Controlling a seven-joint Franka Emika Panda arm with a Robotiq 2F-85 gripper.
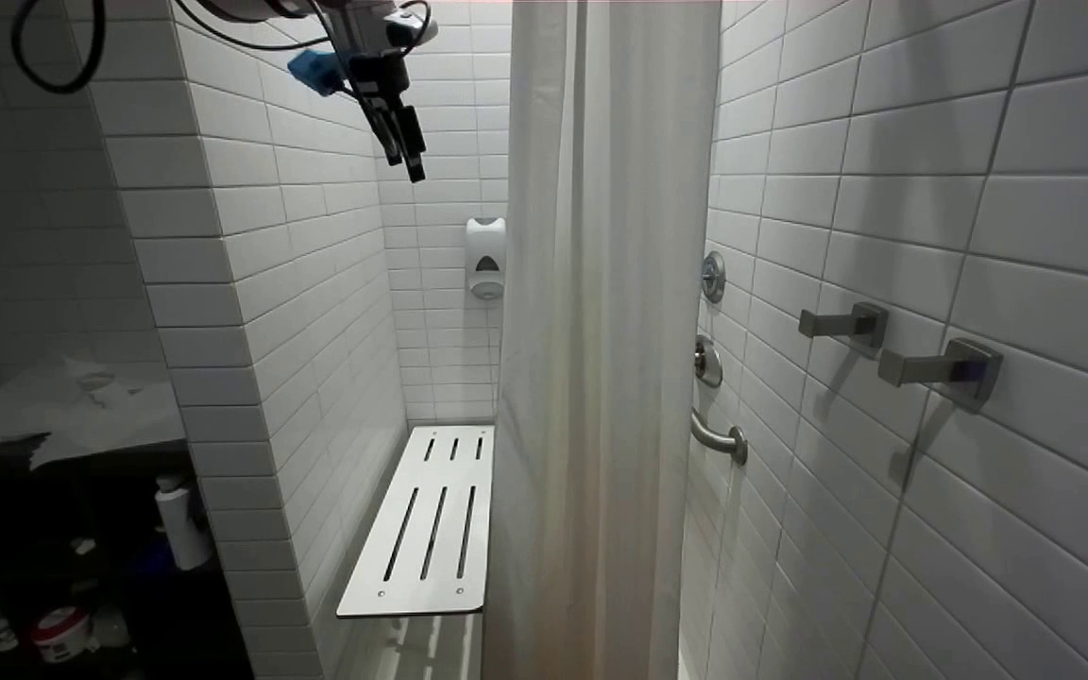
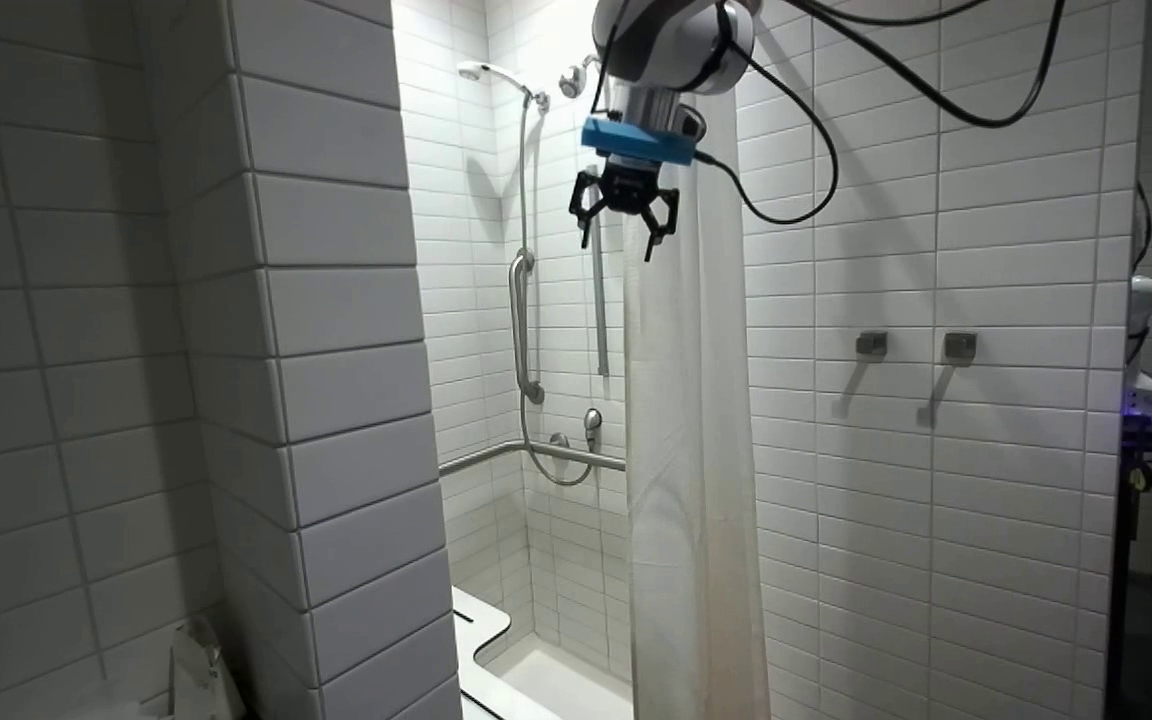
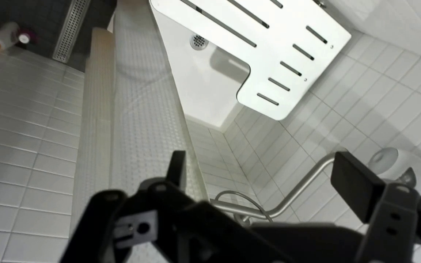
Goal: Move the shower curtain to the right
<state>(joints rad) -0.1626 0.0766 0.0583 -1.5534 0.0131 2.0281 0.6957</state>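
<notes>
From here, one off-white shower curtain (image 1: 605, 331) hangs between a slotted bench (image 1: 416, 538) and two wall hooks (image 1: 971, 371); up there one gripper (image 2: 616, 251) gapes wide. Dark shelves (image 1: 119, 463) hold a white bottle (image 1: 183, 525) and red-and-white tub (image 1: 60, 635).

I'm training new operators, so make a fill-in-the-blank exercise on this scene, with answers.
The black two-fingered claw is ____, not shut.
In both exterior views, the white slotted bench appears ____ of the tall off-white fabric shower curtain, not right.
Each of those views shows ____ square-based grey metal wall hooks.
The claw hangs ____ than the bench, not lower.
Missing words: open; left; two; higher.
</notes>
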